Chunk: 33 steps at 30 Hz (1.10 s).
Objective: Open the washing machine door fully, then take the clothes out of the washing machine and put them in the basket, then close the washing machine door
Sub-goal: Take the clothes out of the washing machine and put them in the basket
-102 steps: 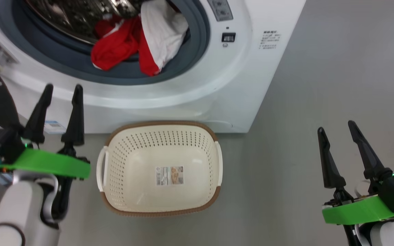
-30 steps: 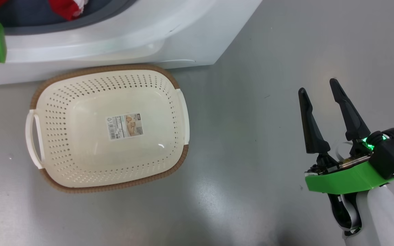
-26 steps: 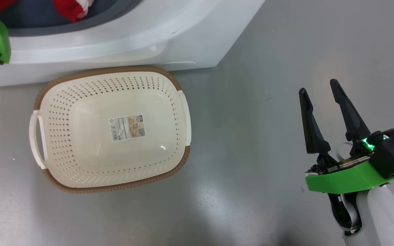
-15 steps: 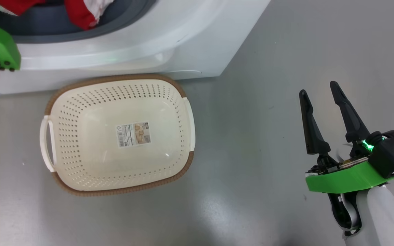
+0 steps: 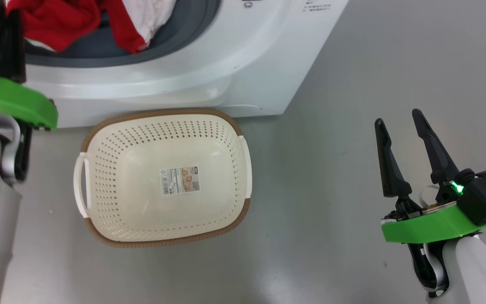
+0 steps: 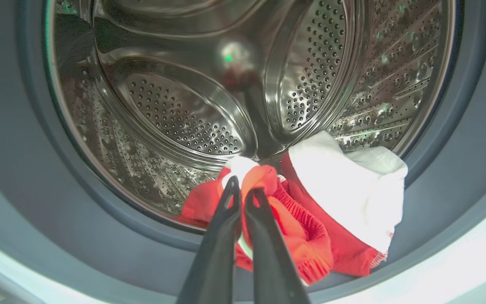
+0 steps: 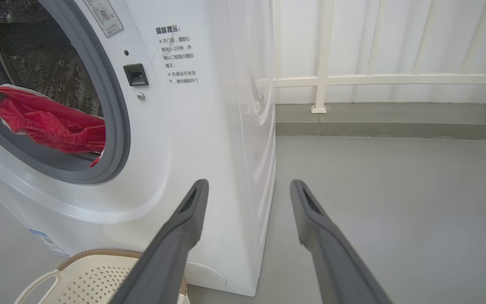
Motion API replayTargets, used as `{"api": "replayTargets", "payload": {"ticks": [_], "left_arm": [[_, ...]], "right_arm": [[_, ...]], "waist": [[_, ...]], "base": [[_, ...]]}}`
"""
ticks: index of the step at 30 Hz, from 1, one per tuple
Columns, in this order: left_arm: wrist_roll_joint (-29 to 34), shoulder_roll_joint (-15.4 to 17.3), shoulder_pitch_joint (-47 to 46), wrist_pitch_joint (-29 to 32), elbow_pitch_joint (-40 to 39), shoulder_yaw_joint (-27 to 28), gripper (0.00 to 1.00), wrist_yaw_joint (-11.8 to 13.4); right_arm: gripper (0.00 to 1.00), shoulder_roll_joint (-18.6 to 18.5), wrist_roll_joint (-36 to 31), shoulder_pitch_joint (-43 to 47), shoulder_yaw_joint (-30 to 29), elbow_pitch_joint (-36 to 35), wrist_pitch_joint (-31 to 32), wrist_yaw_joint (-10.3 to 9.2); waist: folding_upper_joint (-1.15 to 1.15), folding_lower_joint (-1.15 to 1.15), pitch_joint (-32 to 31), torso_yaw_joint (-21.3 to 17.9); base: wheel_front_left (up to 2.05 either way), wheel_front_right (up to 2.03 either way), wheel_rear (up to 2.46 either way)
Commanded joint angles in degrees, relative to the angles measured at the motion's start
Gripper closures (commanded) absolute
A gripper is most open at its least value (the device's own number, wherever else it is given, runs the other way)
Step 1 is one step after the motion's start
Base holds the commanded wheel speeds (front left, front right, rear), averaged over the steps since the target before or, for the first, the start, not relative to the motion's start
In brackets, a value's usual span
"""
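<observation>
Since the cream perforated plastic basket sits just below, the left gripper pinches the bright red fabric clothes; the right gripper hangs spread, unneeded.

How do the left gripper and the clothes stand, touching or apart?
Touching. The left wrist view shows the left gripper shut on a red fold of the clothes, bunched up between its tips.

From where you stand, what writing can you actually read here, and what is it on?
"温馨提示:" heads the notice on the washing machine front.
"下,请勿强制开门" ends it.
Paper label in the basket: too small to read.
Sticker above the notice: blurred.
Blue label low down: blurred.
</observation>
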Motion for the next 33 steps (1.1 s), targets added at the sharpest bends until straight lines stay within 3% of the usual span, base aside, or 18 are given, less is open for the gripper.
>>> {"api": "replayTargets", "payload": {"ticks": [1, 9, 19, 33], "left_arm": [[-0.45, 2.46, 1.74, -0.49, -3.18, 2.39, 1.00, 0.62], [-1.25, 1.89, 11.98, -0.50, -14.93, 5.71, 1.00, 2.04], [-1.86, 1.50, 20.12, 0.80, -25.43, 5.34, 1.00, 3.91], [-2.52, 1.19, 33.41, 5.97, -45.73, 4.83, 1.00, 8.67]], "right_arm": [[0.00, -0.28, -0.56, 1.21, 1.02, -1.15, -0.36, 0.36], [0.00, -0.28, -0.56, 2.45, 1.12, -0.73, -0.36, 0.36], [0.00, -0.28, -0.11, 3.84, 1.11, -0.35, -0.36, 0.36], [0.00, -0.28, 0.11, 5.49, 1.47, 0.18, -0.36, 0.36]], "waist": [[0.00, 0.00, -1.12, 0.73], [0.00, 0.00, -4.19, 1.33], [0.00, 0.00, -7.54, 1.84], [0.00, 0.00, -11.37, 2.61]], "base": [[0.00, 0.00, 0.00], [0.00, 0.00, 0.00], [0.00, 0.00, 0.00], [0.00, 0.00, 0.00]]}}
